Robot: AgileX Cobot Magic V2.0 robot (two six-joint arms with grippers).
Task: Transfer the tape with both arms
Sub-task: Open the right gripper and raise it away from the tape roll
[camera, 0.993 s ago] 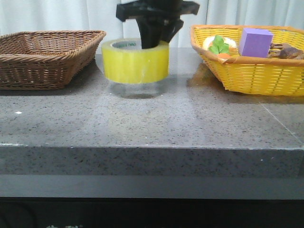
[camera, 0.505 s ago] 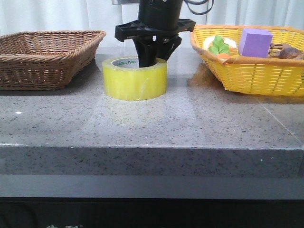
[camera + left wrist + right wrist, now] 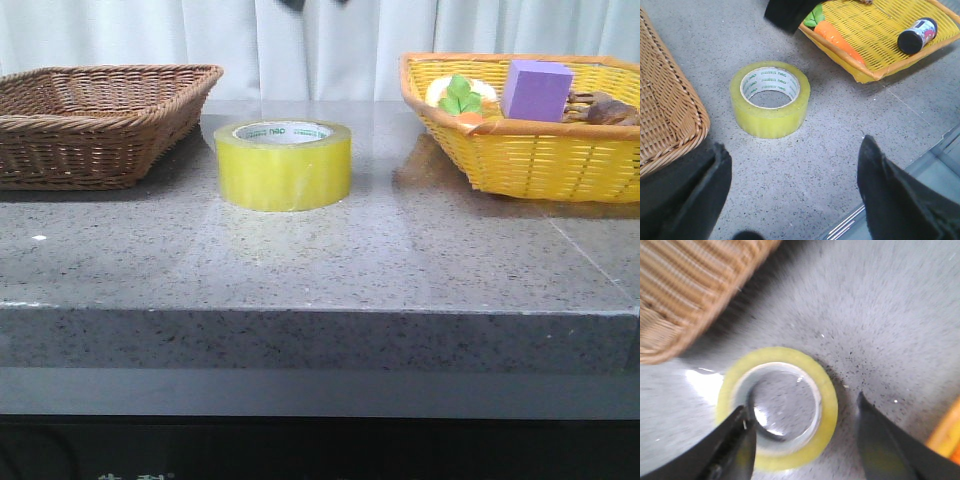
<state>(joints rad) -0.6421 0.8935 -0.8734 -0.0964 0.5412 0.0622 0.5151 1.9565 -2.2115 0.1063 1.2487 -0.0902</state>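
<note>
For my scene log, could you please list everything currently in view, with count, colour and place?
tape: one, translucent yellow, flat on the table between the baskets.
brown basket: one, wicker, left of the tape.
yellow basket: one, right of the tape.
purple block: one, in the yellow basket.
toy carrot: one, orange with green leaves, in the yellow basket.
dark bottle: one, lying in the yellow basket.
table: one, grey speckled.
left end effector: black, open, apart from the tape.
right end effector: black, open, above the tape.

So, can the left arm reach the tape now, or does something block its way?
Probably yes. The tape stands alone on the table, between the brown basket and the yellow basket. The left gripper is open, with bare table between.
</note>
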